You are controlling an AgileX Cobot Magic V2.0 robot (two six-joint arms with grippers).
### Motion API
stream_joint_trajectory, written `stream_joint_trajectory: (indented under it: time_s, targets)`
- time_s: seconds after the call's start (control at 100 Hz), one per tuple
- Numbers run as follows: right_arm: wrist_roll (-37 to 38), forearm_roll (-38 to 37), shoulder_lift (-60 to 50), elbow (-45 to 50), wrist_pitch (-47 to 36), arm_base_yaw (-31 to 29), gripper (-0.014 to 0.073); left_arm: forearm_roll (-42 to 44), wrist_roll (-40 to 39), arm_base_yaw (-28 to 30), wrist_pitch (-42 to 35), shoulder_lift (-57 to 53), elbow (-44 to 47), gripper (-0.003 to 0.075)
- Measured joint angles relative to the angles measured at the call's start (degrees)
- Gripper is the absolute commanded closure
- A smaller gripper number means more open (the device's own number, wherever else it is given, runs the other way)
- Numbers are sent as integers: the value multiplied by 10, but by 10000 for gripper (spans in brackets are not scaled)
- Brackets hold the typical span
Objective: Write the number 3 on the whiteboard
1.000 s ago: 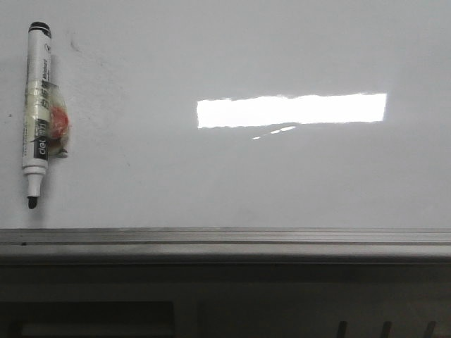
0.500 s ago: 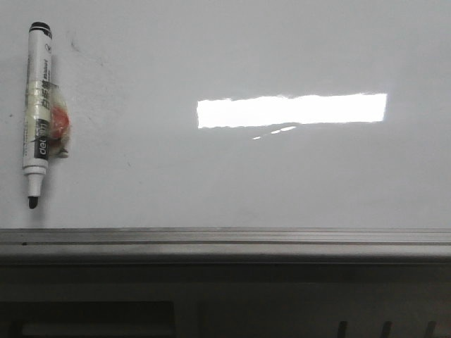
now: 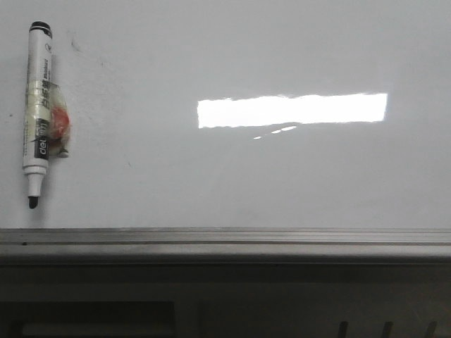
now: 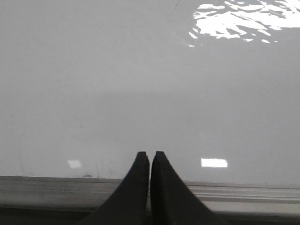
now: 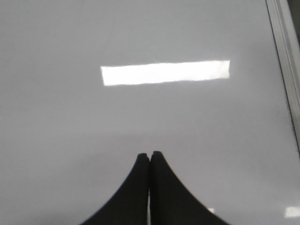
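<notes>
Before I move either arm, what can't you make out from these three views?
- Marker label: too small and blurred in the front view.
- Red thing taped to the marker: tape and glare obscure it.
- Whiteboard top and sides: cut off by frame edges.
- Left end effector and right end effector: absent from the front view.

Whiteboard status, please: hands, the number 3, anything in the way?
Left hand shut, empty. Right hand shut, empty. Whiteboard bare, no 3 yet. Marker uncapped, lying far left; nothing blocking.
</notes>
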Motion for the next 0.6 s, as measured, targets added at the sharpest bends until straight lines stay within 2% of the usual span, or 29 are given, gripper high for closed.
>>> stream_joint_trajectory:
  time_s: [0.14,0.35,0.47,0.6]
  targets:
    - [0,0,0,0,0,0,661,0,0,0,-9,0,0,740]
    - [1,0,0,0,7,0,661,-3,0,0,-66,0,0,740]
    - [1,5,0,0,10,0,661,-37,0,0,-108,0,0,741]
    - [1,58,4,0,12,0,660,-90,0,0,-121,0,0,741]
